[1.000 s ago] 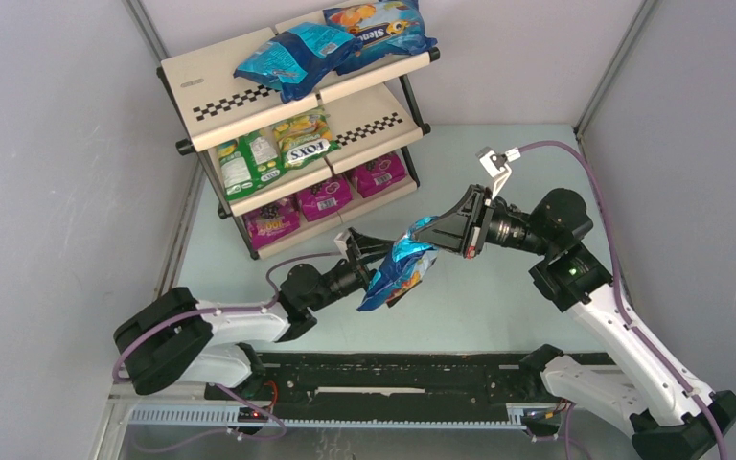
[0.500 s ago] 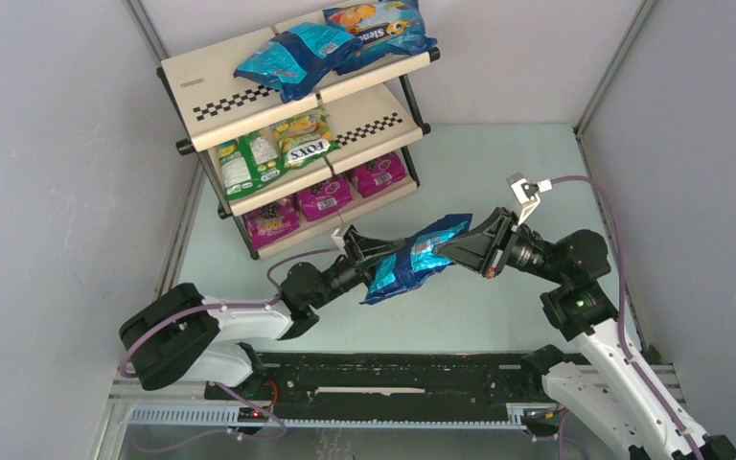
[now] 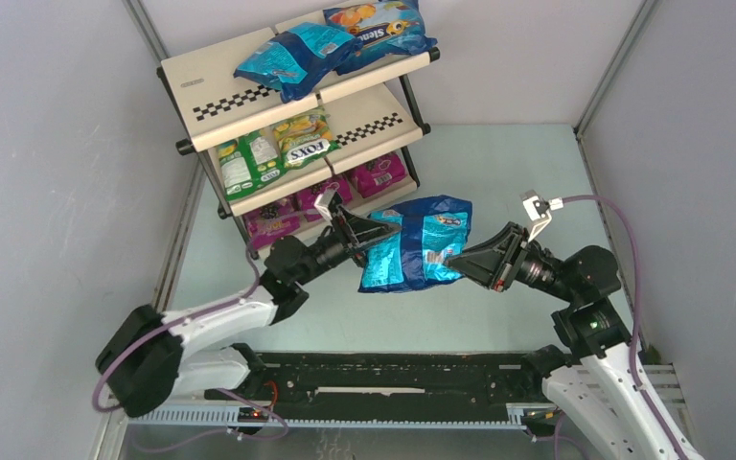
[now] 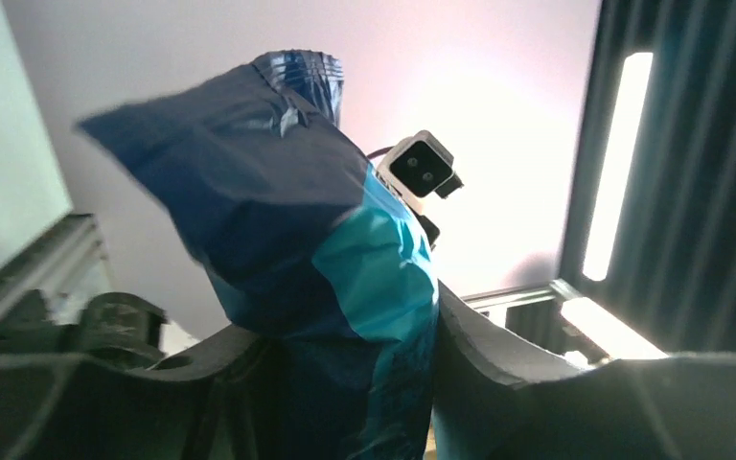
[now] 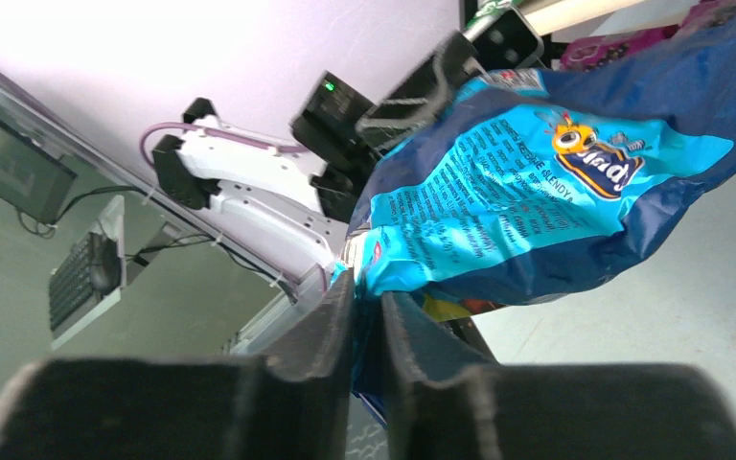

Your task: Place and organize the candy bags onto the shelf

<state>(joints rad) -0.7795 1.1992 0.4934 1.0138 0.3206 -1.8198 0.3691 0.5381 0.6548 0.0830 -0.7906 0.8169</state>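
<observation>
A blue and teal candy bag (image 3: 417, 244) hangs in mid-air in front of the shelf (image 3: 211, 81), spread flat between both arms. My left gripper (image 3: 376, 233) is shut on its left end; in the left wrist view the bag (image 4: 326, 249) fills the gap of that gripper (image 4: 345, 331). My right gripper (image 3: 452, 259) is at the bag's right edge. In the right wrist view the bag (image 5: 537, 192) has its seam between that gripper's (image 5: 366, 292) fingers, which stand slightly apart.
The shelf stands at the back, just left of centre. Its top tier holds a teal-blue bag (image 3: 292, 57) and a blue bag with orange art (image 3: 379, 24). Green-yellow bags (image 3: 249, 163) lie on the middle tier, magenta bags (image 3: 379, 172) on the bottom one. Grey walls enclose the table.
My left gripper closed on the bag and lifted it toward the shelf. My right gripper drew back to the right and its fingers parted. The bag swung from hanging to flat.
</observation>
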